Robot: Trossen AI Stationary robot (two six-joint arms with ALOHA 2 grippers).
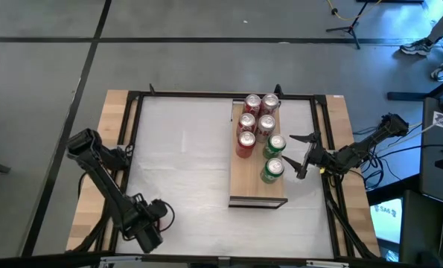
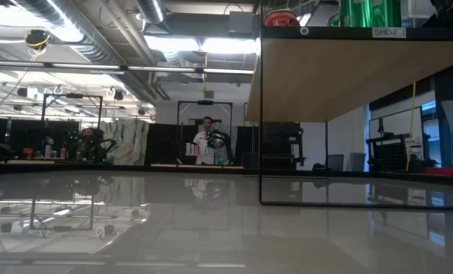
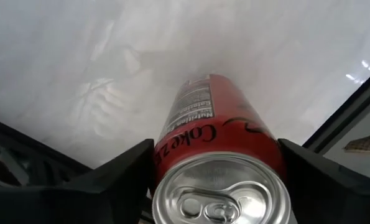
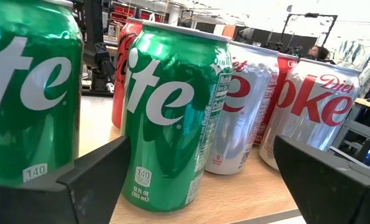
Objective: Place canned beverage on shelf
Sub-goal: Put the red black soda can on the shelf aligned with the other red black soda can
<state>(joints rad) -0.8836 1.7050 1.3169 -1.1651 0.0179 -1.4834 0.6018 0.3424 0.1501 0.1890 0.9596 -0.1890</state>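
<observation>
The shelf (image 1: pixel 245 175) is a light-wood board on a black frame at the table's right middle, and the low view shows its underside (image 2: pixel 348 76). Red, silver and green cans (image 1: pixel 260 123) stand upright on it. My left gripper (image 1: pixel 148 227) is near the table's near left corner, shut on a red Coke Zero can (image 3: pixel 219 134). In the high view the gripper hides this can. My right gripper (image 1: pixel 301 156) is open just right of the shelf, facing the two green cans (image 4: pixel 175 118) and touching nothing. My left gripper pinches the red can between its two fingers (image 3: pixel 110 180), on the can's side wall near its lid end (image 3: pixel 167 146). The can lies along the fingers, its lid (image 3: pixel 222 193) toward the wrist and its bottom toward the white tabletop. Whether it rests on the table, I cannot tell.
The white tabletop (image 1: pixel 184 164) is bare left of the shelf. A black frame rail (image 1: pixel 322 149) runs along the table's right side beside my right arm. A person (image 2: pixel 205 141) stands far off in the room behind.
</observation>
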